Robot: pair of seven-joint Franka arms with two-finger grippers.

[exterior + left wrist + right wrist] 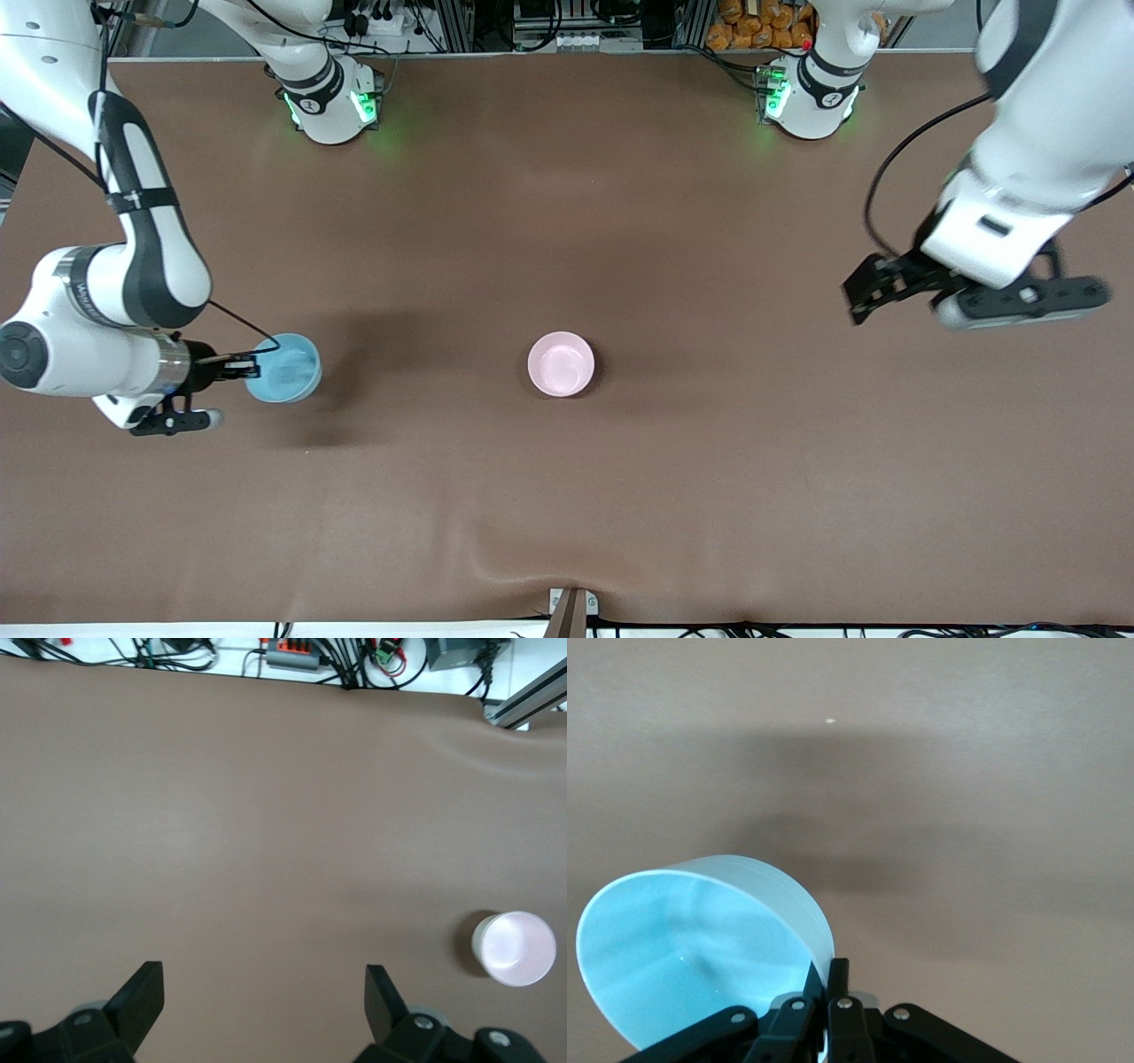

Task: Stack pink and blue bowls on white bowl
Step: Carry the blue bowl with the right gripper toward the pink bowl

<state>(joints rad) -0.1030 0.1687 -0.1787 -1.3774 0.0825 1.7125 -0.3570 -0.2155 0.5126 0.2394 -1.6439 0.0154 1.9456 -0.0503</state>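
My right gripper (251, 362) is shut on the rim of the light blue bowl (285, 367) and holds it tilted over the table at the right arm's end. In the right wrist view the fingers (838, 974) pinch the blue bowl's wall (700, 939). The pale pink bowl (561, 364) sits upright at the middle of the table and also shows in the left wrist view (515, 948). My left gripper (858, 299) hangs open and empty over the left arm's end of the table, its jaws wide apart (263, 981). A separate white bowl is not in view.
The brown table mat (709, 461) has a raised wrinkle near the front edge (532, 554). Both arm bases (332, 102) stand along the farthest edge, with cables and boxes past it.
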